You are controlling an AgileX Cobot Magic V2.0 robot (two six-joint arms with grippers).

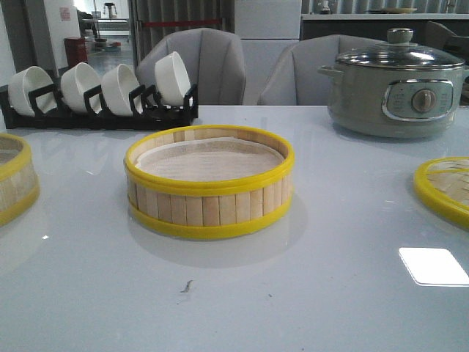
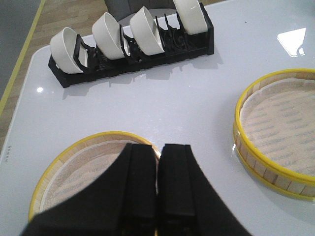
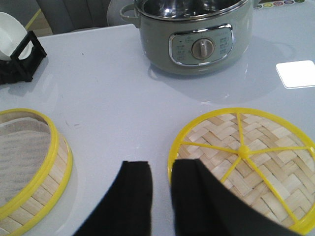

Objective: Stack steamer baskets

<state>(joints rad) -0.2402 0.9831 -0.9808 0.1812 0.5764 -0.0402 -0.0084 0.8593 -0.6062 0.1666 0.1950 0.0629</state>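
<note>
Centrally, one steamer basket (image 1: pixel 209 182) is seen upright on the pale glossy table (image 1: pixel 330 293), its whitish liner exposed and nothing stacked on it. A second steamer basket (image 1: pixel 16 178) is cut off at the table's left edge, well apart from the first. In the left wrist view, the left gripper (image 2: pixel 158 162) is held above this second basket (image 2: pixel 74 167), its black fingers pressed almost together with only a thin slit between them and nothing clasped. In the right wrist view, the right gripper (image 3: pixel 160 179) is slightly parted and empty, poised over the near rim of the woven-bamboo lid (image 3: pixel 246 162), which lies flat at the right. Behind, a black rack of white bowls (image 1: pixel 95 92) and a grey-green electric pot (image 1: pixel 396 88) are placed.
</note>
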